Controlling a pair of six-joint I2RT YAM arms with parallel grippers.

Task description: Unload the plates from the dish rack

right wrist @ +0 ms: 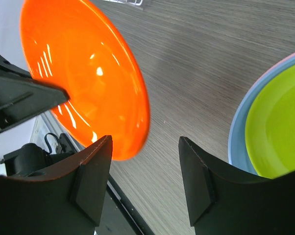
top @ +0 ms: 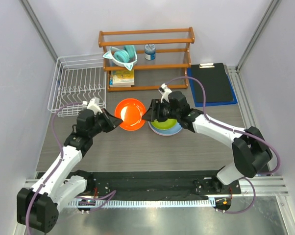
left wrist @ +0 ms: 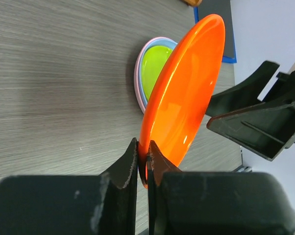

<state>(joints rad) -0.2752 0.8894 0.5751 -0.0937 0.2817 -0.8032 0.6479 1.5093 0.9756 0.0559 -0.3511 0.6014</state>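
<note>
From above, your left gripper (top: 119, 122) pinches the near-left rim of the orange plate (top: 130, 113), a smooth, glossy round disc held over the grey wood-grain table (top: 137, 156). Its face tips up toward the camera. Your right gripper (top: 148, 116) sits just beside the plate's right edge, next to the stack where the lime green plate (top: 164, 123) nests in the light blue plate (top: 169, 131). The white wire dish rack (top: 64, 83) stands at the left, only a small gap from the orange plate, beside the wooden shelf (top: 147, 43). Bare table lies on the near side of the plate and the stack.

In the left wrist view, the fingers are narrow, clamped on the orange rim. The plate reads as a thin ellipse, its long axis running away from the fingers, up and to the right. Beyond it the stack lies flat, with the rim of the pink plate (left wrist: 136, 73) outermost.

In the right wrist view, the fingers spread wide and hold nothing. The orange plate's lower rim sits just past the finger on the picture's left; you cannot tell whether they touch. The green and blue plates lie at the right edge.
</note>
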